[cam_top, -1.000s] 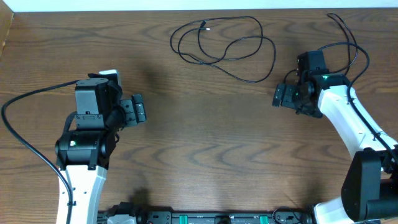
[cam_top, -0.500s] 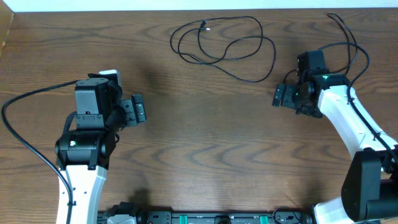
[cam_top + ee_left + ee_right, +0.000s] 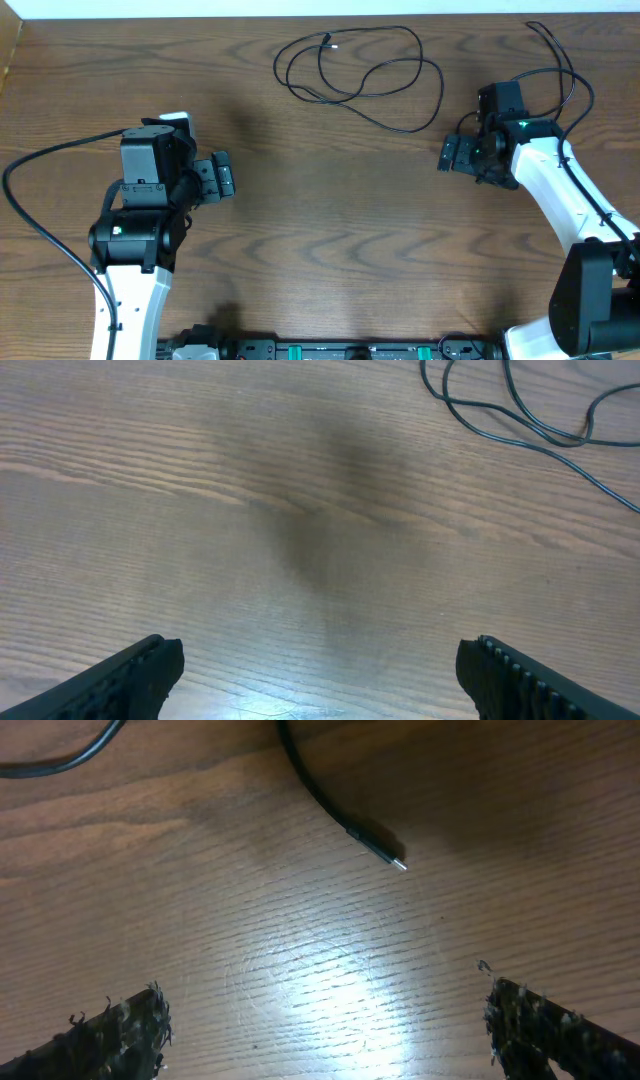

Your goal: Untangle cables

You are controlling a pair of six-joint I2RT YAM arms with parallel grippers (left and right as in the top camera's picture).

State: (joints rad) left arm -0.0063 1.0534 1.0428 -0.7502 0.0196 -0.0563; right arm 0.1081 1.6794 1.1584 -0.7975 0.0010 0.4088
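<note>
Black cables [image 3: 358, 72] lie in loose, overlapping loops at the far middle of the wooden tabletop [image 3: 320, 240], one plug end [image 3: 328, 40] resting inside the loops. The right tool [image 3: 450, 155] hangs just off the loops' right side with its jaws spread wide and empty, and its wrist view shows a cable tip [image 3: 372, 847] on the bare wood ahead of it. The left tool [image 3: 222, 178], also wide apart and holding nothing, sits well away at the near left, with the cables at the upper right of its own view.
</note>
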